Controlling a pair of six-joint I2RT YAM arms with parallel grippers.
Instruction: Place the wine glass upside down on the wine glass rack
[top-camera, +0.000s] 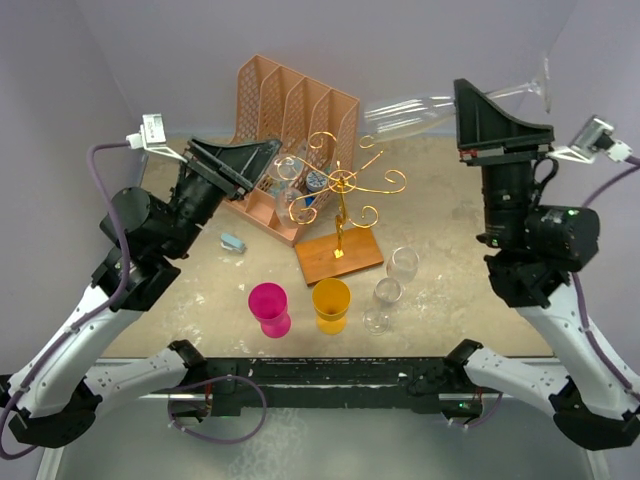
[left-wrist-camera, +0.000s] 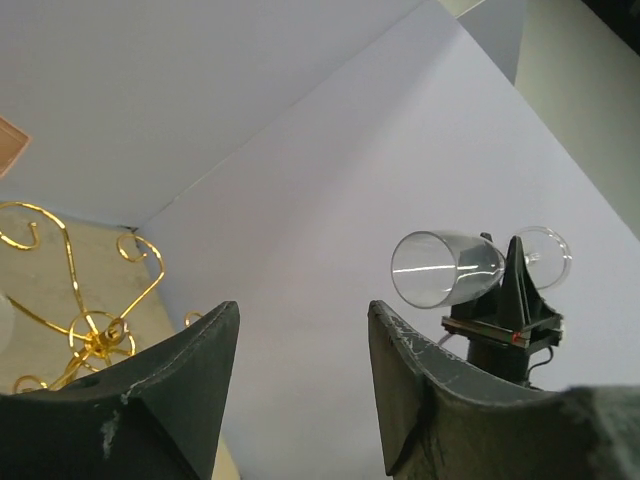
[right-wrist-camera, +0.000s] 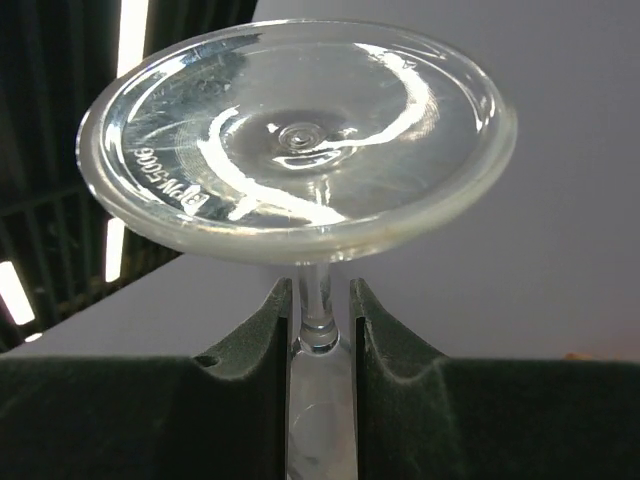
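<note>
My right gripper (top-camera: 490, 105) is shut on the stem of a clear wine glass (top-camera: 410, 112), held high and nearly horizontal, bowl pointing left toward the rack, foot (top-camera: 543, 82) to the right. In the right wrist view the round foot (right-wrist-camera: 297, 135) fills the top, the stem clamped between my fingers (right-wrist-camera: 262, 330). The left wrist view shows the glass (left-wrist-camera: 450, 267) in that gripper. The gold wire rack (top-camera: 342, 185) stands on its brown wooden base (top-camera: 338, 256) at table centre; its curls show in the left wrist view (left-wrist-camera: 95, 330). My left gripper (top-camera: 262, 152) is open and empty, left of the rack.
A peach slotted file organizer (top-camera: 290, 110) stands behind the rack. A magenta cup (top-camera: 268, 305), an orange cup (top-camera: 331, 303) and clear wine glasses (top-camera: 390, 290) stand in front. A small grey-blue object (top-camera: 233, 241) lies at the left. Other glasses (top-camera: 288, 170) hang on the rack's left side.
</note>
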